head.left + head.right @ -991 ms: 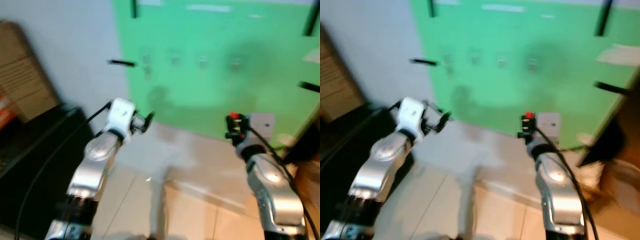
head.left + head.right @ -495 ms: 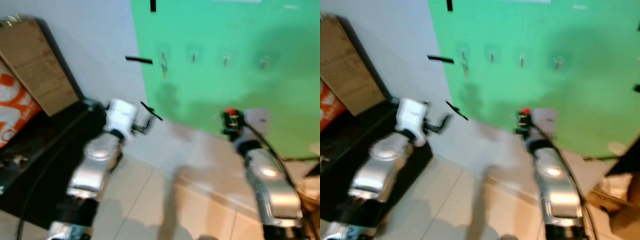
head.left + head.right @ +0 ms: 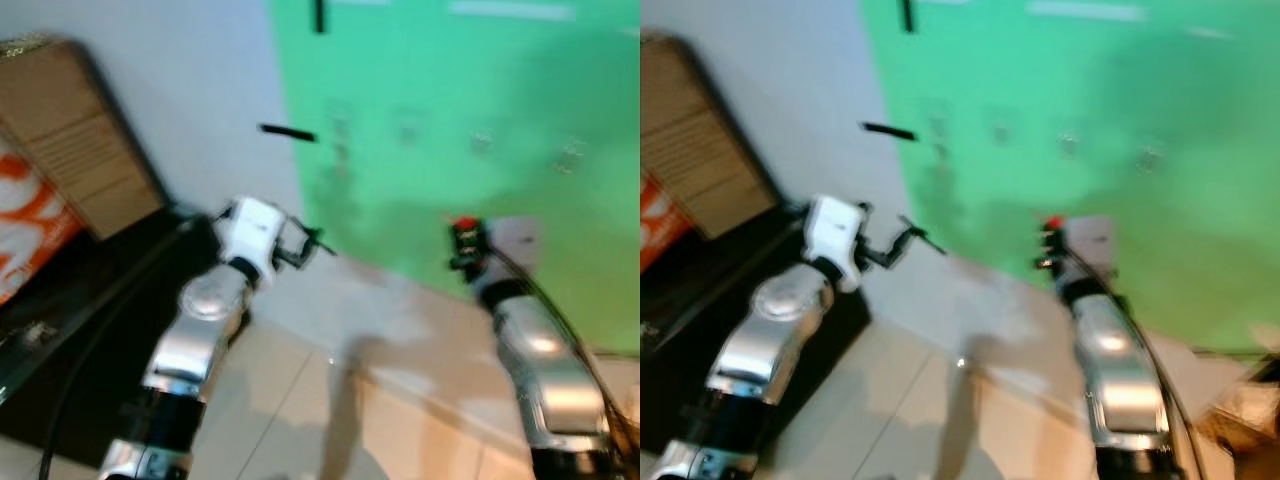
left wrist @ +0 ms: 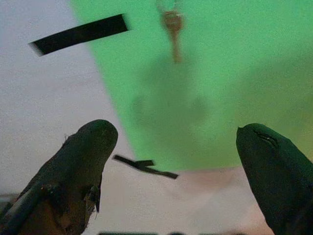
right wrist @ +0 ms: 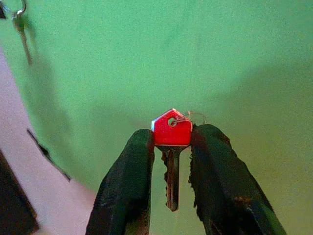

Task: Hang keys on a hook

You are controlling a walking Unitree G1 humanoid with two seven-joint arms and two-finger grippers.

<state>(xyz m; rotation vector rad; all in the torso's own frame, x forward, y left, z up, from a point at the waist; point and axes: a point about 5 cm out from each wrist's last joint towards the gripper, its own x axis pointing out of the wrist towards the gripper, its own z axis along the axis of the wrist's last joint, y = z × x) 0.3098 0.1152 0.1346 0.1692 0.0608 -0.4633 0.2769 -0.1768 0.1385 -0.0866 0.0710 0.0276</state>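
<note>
- Green board [image 3: 480, 90] fills the wall ahead of me, a row of small hooks [image 3: 482, 141] blurred across its upper part; one hook at the left end already carries a brass key [image 4: 172, 29].
- My right gripper [image 5: 170, 161] is raised before the board, below the hook row and nearer to it than my left.
- Its fingers [image 5: 128, 191] are closed on a red-headed key [image 5: 171, 134], blade pointing down, head and wire ring [image 5: 188, 116] up.
- My left gripper [image 4: 176, 171] hangs spread wide, holding nothing.
</note>
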